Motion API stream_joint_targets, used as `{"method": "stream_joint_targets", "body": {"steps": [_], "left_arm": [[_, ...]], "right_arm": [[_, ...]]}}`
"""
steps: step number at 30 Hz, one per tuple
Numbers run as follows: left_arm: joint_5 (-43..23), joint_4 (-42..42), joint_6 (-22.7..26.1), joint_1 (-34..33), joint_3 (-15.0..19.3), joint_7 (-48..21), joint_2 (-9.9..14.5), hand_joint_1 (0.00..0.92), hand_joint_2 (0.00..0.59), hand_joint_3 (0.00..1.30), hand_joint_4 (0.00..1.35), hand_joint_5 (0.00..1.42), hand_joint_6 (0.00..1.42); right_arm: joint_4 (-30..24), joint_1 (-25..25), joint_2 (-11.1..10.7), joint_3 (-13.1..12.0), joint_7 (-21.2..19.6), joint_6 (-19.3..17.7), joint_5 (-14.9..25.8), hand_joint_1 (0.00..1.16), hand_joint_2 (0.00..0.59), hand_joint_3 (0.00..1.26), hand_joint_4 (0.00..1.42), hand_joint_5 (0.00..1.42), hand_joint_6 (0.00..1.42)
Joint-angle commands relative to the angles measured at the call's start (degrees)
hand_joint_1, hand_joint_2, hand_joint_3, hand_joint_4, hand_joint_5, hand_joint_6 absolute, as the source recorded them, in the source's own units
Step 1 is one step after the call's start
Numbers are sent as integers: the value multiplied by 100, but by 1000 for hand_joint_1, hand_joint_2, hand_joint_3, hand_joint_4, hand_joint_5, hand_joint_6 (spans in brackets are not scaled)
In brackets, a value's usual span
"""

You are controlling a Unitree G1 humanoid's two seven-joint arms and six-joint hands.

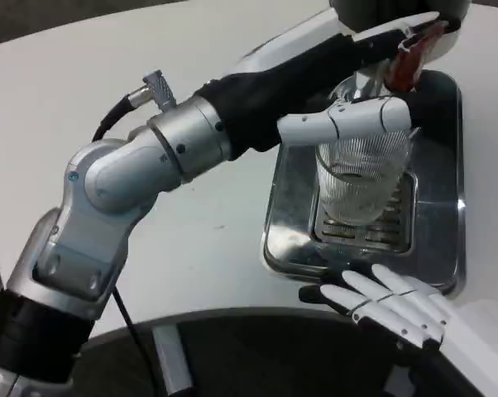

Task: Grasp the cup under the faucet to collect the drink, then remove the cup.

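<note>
Clear cup on the drip tray

The cup [361,184] is see-through with thin ribs up its sides. It stands upright on the slotted grate in the middle of the shiny metal drip tray [443,219]. The faucet [406,62], with its red handle, hangs just above the cup's open top.

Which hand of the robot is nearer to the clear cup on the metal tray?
The left hand. Its fingers are spread above the cup. The right hand hovers by the near edge of the tray, apart from the cup.
</note>
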Motion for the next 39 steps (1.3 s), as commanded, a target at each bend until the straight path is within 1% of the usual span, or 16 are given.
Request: {"method": "stream_joint_targets", "body": {"steps": [1,7,20,27,32,36,39], "left_arm": [[201,127,-157,-92,-260,-261,93,0,106,89,0,58,147],[367,191,-317,-168,-380,-335,199,0,106,78,0,38,139],[713,378,-680,-326,-618,-379,330,0,100,74,0,26,138],[804,496,-816,-393,-674,-371,340,0,100,68,0,19,137],[861,571,-897,-430,-705,-384,336,0,101,67,0,14,137],[865,621,-945,-456,-719,-391,341,0,102,67,0,13,137],[874,646,-966,-475,-726,-391,354,0,102,67,0,12,137]], "right_arm": [[-19,4,-8,96,19,84,-47,461,404,165,87,37,67],[-19,-51,5,160,35,282,-24,461,404,165,87,36,66],[-5,-258,45,312,62,1110,149,461,404,152,65,16,63],[-25,-368,79,398,48,1541,260,455,399,148,63,15,63],[-60,-443,243,508,-30,1951,336,449,396,101,27,15,63],[-72,-513,539,609,-166,2337,332,455,390,69,0,15,95],[-53,-568,732,652,-333,2506,289,483,371,43,0,26,118]]}}
